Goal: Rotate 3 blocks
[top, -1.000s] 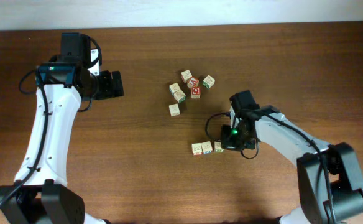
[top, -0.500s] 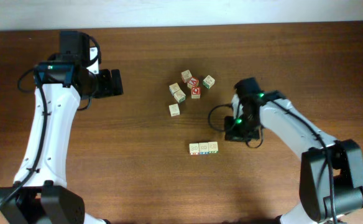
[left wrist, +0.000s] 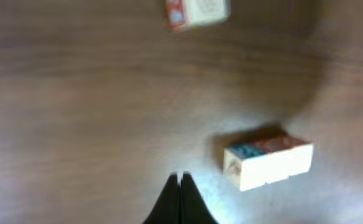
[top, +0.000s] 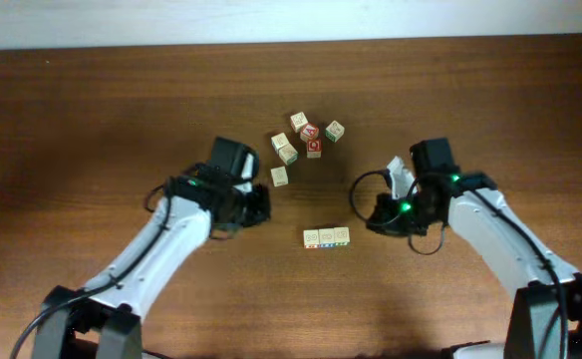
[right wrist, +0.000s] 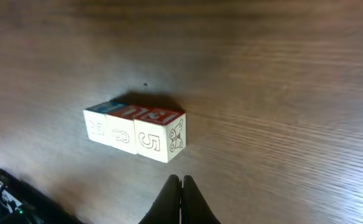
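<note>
Three blocks (top: 327, 237) sit touching in one straight row on the brown surface (top: 490, 90), between the two hands; the left hand (top: 259, 204) hovers near the row's left end, fingers pressed together, holding nothing; the right hand (top: 376, 215) hovers near its right end, likewise pressed together and empty; farther back lie five pale cubes (top: 279, 177) and two red cubes (top: 314, 148).

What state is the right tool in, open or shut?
Shut. In the wrist view the right tool has its tips pressed together, holding nothing.

Three pale blocks (top: 327, 237) touching, rowed.
</note>
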Controlling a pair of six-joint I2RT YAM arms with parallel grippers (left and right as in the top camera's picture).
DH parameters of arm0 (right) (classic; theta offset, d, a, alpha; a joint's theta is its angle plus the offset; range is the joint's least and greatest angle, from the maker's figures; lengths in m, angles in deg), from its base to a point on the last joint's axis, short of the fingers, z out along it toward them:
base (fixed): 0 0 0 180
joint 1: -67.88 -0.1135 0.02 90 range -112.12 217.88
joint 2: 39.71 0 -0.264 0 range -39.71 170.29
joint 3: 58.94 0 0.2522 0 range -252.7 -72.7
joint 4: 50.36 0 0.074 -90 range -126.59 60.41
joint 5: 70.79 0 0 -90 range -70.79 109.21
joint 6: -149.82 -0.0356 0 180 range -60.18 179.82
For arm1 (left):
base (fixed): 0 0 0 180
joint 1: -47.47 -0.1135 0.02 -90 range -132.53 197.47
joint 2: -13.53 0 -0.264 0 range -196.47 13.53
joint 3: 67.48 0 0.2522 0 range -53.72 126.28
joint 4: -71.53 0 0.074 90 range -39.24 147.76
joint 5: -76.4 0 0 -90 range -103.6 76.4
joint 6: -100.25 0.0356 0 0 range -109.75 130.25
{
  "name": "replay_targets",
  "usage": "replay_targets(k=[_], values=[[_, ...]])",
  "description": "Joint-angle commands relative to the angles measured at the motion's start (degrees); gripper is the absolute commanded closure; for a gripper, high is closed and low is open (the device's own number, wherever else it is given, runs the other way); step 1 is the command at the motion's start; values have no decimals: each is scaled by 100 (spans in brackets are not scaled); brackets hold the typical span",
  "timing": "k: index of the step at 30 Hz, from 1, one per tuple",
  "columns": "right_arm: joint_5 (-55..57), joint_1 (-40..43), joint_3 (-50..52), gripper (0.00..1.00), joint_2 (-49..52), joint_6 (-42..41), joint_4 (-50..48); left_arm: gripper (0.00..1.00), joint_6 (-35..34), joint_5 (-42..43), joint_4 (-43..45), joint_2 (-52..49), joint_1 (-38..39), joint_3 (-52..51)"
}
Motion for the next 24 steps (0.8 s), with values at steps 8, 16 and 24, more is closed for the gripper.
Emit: replay_targets(k=[8,16,24], values=[[546,-337,273,96,420,-778,-492,100,-1071,258,1670,-868,1014,-629],[581,-337,337,96,424,-782,-667,100,-1211,498,1572,-940,1193,-629],[540,-610,450,96,424,-1034,-664,100,-1204,492,1624,-999,1209,-629]])
